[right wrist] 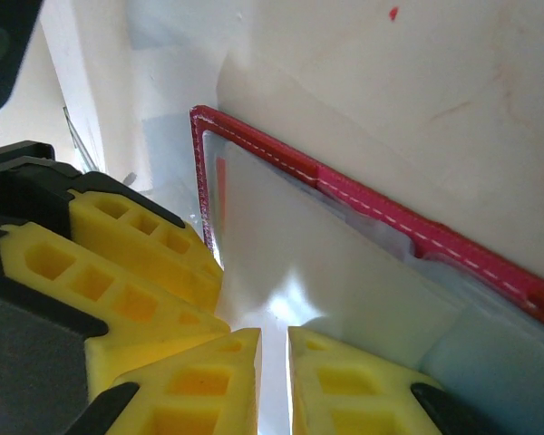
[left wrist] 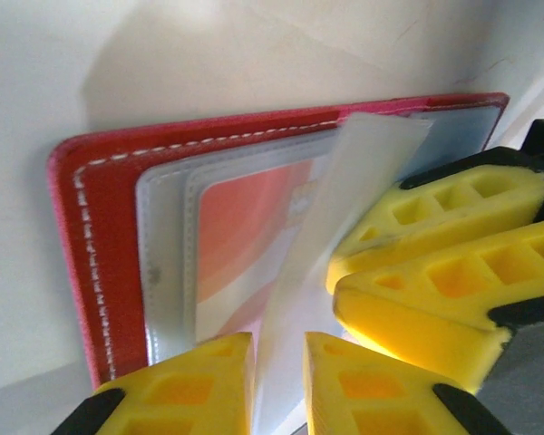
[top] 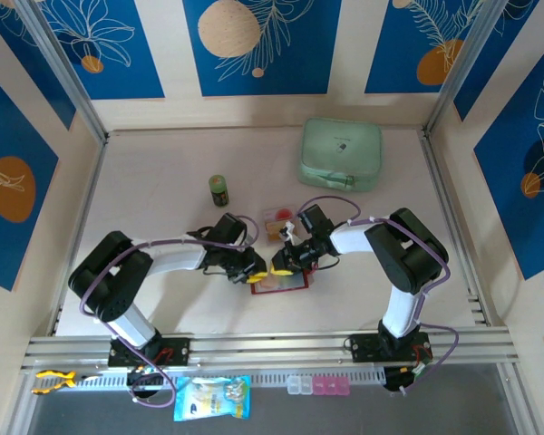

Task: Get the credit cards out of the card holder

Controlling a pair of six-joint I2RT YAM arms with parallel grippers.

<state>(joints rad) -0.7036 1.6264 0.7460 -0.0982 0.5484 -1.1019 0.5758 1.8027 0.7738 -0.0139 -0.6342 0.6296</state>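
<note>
- Wallet (top: 288,282), near the table's front edge: left part hidden under left gripper (top: 254,276) and right gripper (top: 279,268).
- Orange card (left wrist: 240,217): blurred, partly behind clear flap (left wrist: 344,199).

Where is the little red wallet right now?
Seen from the top camera, the card holder lies open on the table, near the front middle. The left end effector and the right end effector meet at its left end.
</note>
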